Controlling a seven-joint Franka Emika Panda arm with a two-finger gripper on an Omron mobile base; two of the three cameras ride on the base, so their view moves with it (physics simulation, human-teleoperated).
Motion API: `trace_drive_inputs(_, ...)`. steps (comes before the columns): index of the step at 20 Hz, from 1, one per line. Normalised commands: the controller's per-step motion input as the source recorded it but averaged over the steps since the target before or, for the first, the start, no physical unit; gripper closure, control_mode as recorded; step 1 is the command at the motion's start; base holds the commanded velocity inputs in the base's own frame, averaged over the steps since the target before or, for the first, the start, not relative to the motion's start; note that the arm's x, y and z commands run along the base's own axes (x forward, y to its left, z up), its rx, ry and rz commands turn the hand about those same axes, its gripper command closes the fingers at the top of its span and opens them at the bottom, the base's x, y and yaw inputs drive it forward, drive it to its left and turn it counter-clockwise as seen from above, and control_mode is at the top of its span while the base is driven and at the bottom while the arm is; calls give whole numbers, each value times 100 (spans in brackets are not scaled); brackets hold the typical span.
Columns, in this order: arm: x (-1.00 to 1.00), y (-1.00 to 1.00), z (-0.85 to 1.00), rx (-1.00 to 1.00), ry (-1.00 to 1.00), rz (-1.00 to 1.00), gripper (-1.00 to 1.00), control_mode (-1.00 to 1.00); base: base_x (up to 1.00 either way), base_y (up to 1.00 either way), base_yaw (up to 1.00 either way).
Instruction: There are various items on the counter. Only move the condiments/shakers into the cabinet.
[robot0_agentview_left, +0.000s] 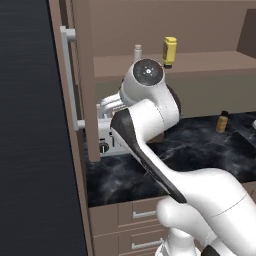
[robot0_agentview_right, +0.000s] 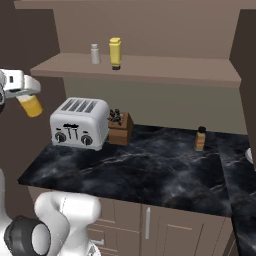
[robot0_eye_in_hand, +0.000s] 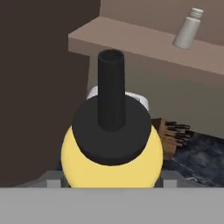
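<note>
Between the claw (robot0_eye_in_hand: 109, 186) tips, gripped: yellow bottle (robot0_eye_in_hand: 111, 148), black nozzle pointing ahead.

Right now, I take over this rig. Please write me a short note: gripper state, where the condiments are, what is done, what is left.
Gripper: shut on a yellow bottle with black cap, held up left of the toaster, below the cabinet shelf.
Done: grey shaker and yellow squeeze bottle stand on the shelf.
Left: shelve the held bottle; then the small amber bottle, on the counter to the right, if it counts as a condiment.
</note>
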Motion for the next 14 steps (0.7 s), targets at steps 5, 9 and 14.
trace_drive_inputs(5, -20, -24, 86, 0, -10, 8, 100, -100, 0, 0, 0)
trace_drive_inputs(9, 0, -2, 74, 1, 0, 0, 100, -100, 0, 0, 0)
trace_drive_inputs(14, 0, -25, 34, 12, -1, 5, 100, -100, 0, 0, 0)
